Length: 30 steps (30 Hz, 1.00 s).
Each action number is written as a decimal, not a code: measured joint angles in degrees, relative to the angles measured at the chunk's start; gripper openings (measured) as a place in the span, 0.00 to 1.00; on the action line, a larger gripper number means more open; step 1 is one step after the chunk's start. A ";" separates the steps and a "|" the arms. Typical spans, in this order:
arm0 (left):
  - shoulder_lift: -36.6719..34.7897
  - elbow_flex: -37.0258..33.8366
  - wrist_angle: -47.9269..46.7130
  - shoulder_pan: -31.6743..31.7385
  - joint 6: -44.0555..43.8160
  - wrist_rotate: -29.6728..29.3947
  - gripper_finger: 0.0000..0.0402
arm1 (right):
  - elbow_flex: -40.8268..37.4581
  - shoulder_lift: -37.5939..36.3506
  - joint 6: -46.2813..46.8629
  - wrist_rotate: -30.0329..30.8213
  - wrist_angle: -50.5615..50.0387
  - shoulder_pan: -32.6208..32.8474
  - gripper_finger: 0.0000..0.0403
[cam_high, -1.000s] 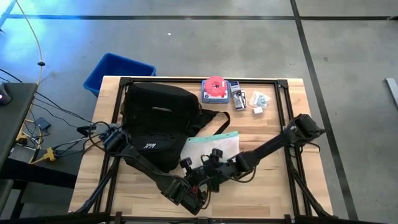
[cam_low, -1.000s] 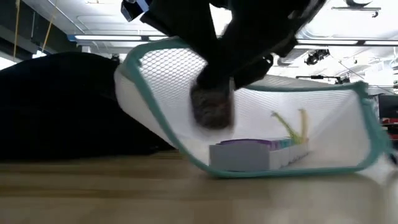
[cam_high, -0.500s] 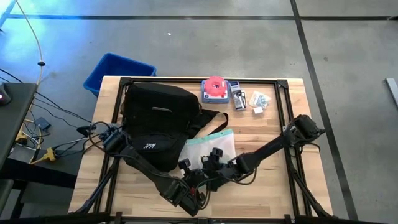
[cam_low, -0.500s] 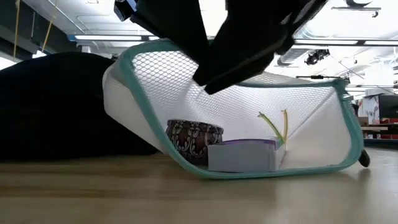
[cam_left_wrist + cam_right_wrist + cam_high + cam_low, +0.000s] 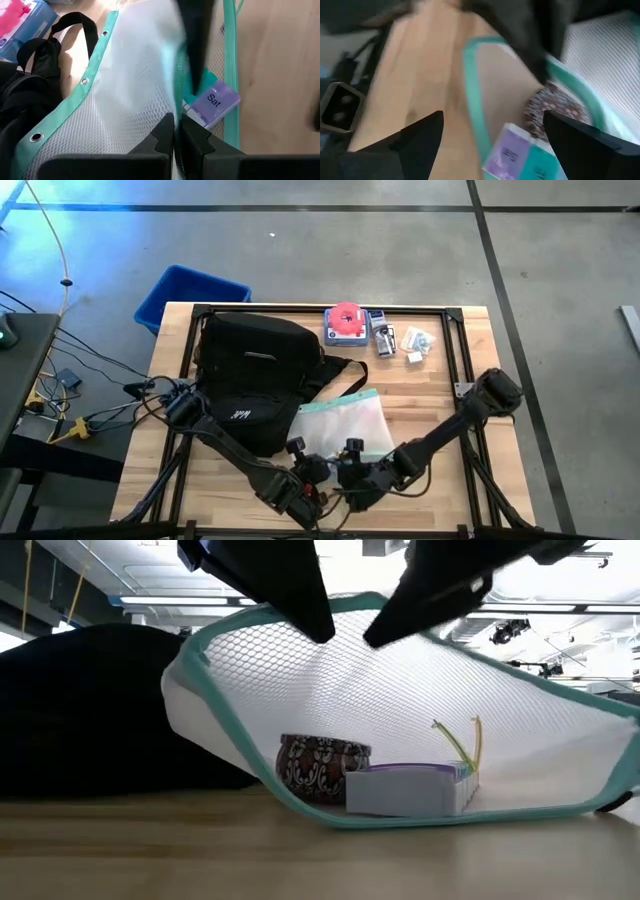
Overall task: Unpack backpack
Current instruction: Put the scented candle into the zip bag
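Pinching the mesh pouch [image 5: 400, 720] with the closed left gripper [image 5: 175, 131]; right gripper [image 5: 490, 145] gapes open, so tilting could spill the pill box [image 5: 410, 790].

Legible text: "Sat" in white on the purple lid of a plastic weekly pill organiser [image 5: 214, 100]; white logo on black fabric backpack [image 5: 240, 415], unreadable

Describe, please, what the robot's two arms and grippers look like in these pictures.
Both arms are dark, slender and jointed, with black cabling bunched near the wrists. The left gripper ends in two black, blocky fingers with angled tips. The right gripper has two broad, black, wedge-shaped fingers. No markings are visible.
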 joint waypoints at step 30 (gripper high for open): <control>0.02 -0.04 -0.16 0.03 -0.09 -0.20 0.00 | 0.00 -1.72 -3.86 2.07 3.74 5.80 0.31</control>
